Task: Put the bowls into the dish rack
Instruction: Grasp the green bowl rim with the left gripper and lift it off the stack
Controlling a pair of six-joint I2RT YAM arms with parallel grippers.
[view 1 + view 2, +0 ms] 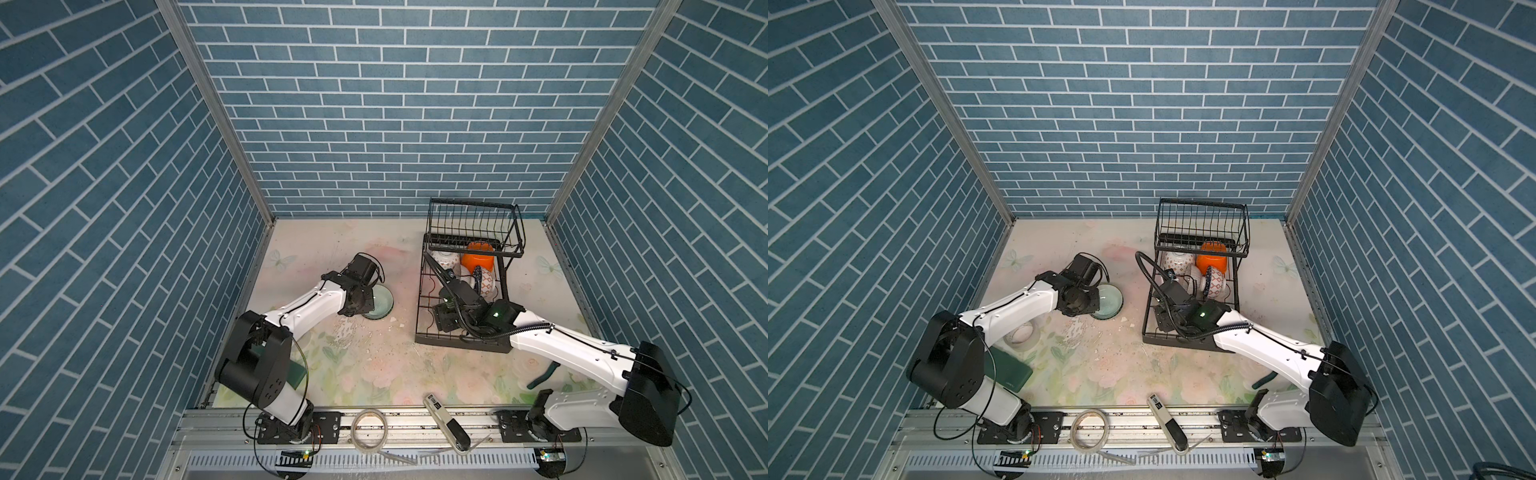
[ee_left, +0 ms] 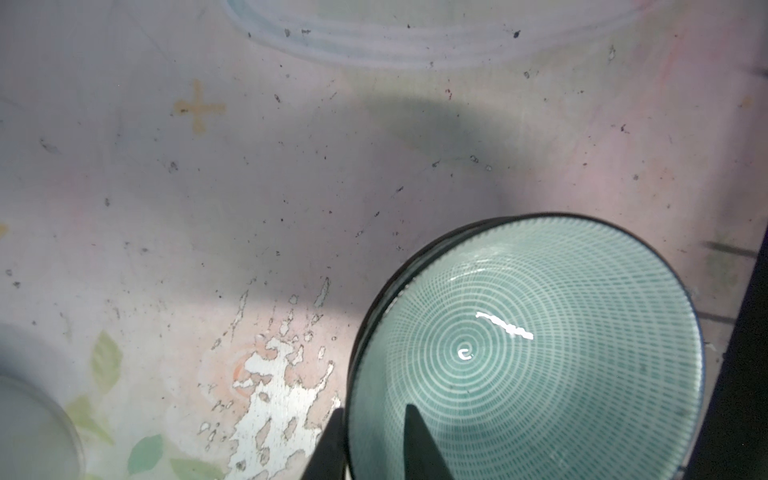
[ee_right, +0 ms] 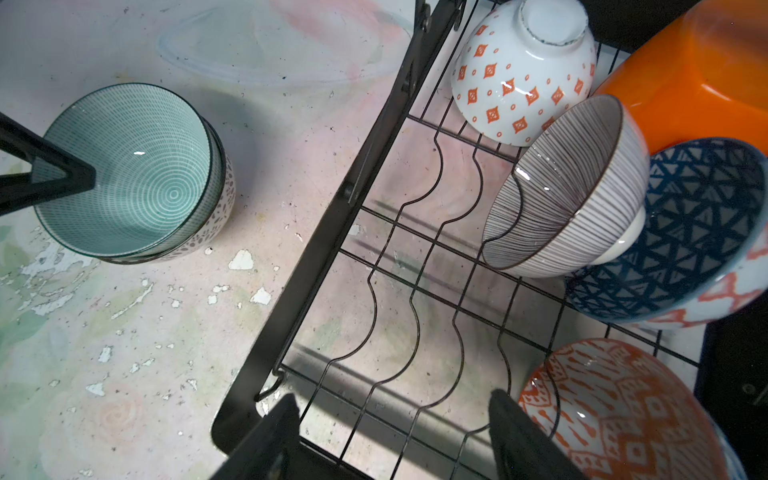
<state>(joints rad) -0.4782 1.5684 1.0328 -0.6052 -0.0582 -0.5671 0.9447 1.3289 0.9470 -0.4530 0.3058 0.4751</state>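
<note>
A pale green bowl (image 1: 380,305) (image 1: 1111,303) (image 2: 528,353) (image 3: 124,174) stands upright on the table left of the dish rack (image 1: 424,307) (image 1: 1148,307) (image 3: 316,257), nested in a speckled bowl (image 3: 212,224). My left gripper (image 1: 365,305) (image 2: 374,415) is closing on its rim, one finger inside and one outside. My right gripper (image 1: 442,318) (image 3: 392,399) hangs open and empty over the rack's lower slot wires. In the rack lie a white bowl with orange diamonds (image 3: 523,83), an orange plastic bowl (image 3: 698,70), a striped bowl (image 3: 569,187), a blue-triangle bowl (image 3: 698,232) and an orange-patterned bowl (image 3: 623,415).
A tape roll ring (image 1: 369,428) and a white-and-black tool (image 1: 446,424) lie on the front rail. Another tape roll (image 1: 1021,334) and a dark green block (image 1: 1013,370) sit under the left arm. A green-handled tool (image 1: 544,374) lies under the right arm. Brick walls enclose three sides.
</note>
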